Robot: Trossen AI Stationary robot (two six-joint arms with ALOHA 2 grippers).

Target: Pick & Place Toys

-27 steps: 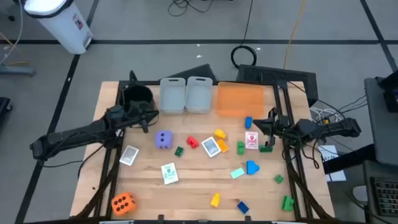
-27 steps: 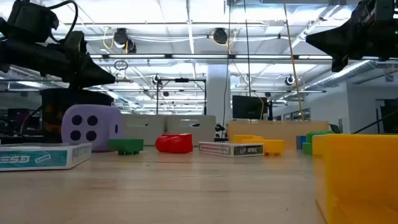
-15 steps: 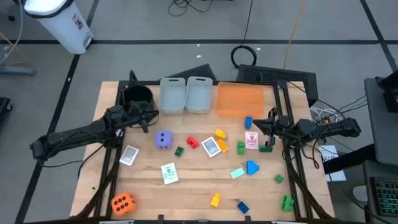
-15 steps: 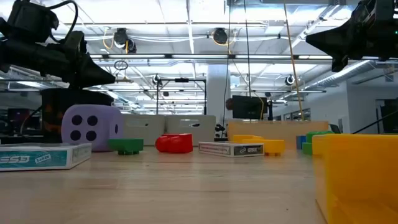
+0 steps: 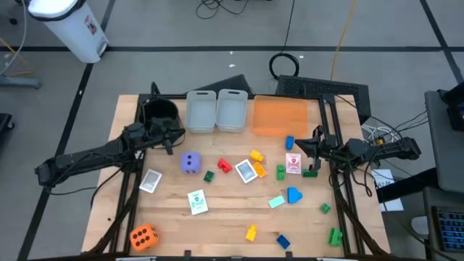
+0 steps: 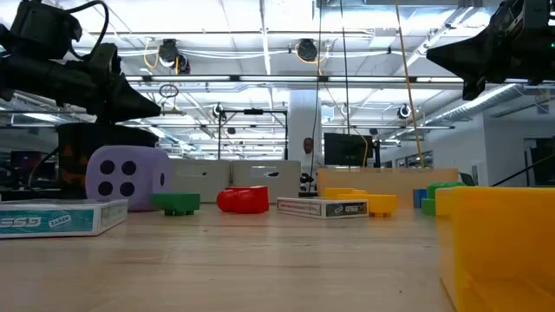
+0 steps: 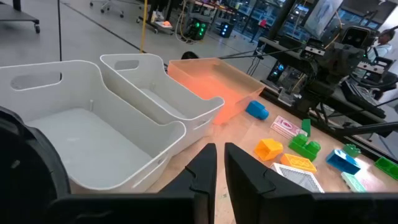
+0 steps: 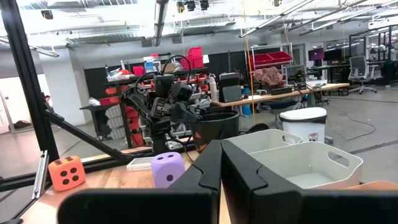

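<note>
Standing at the front edge of the table, the nearest things to me are the orange die (image 5: 143, 235) at the left corner and a yellow brick (image 5: 251, 233) with a blue brick (image 5: 283, 241) beside it. All of these lie well apart from either arm, so a long reach could come down off-centre.

Farther in, the picture cards (image 5: 197, 201) lie flat on the wood. I reckon those are the worst risk, because thin edges give fingers little to bite and a card may just slide.

In the middle, the purple die (image 5: 190, 162), a green brick (image 5: 209, 175) and a red brick (image 5: 224, 166) sit close together, so a descent on one could knock its neighbour.

The left gripper (image 5: 172, 136) hangs above the table beyond the purple die, fingers pressed nearly together and holding nothing. The right gripper (image 5: 303, 147) hovers just beside a red card (image 5: 293, 164), fully closed and empty. Either must open before dropping, or it will only shove toys about.

At the back stand two grey bins (image 5: 217, 110) and the orange tray (image 5: 280, 116).
</note>
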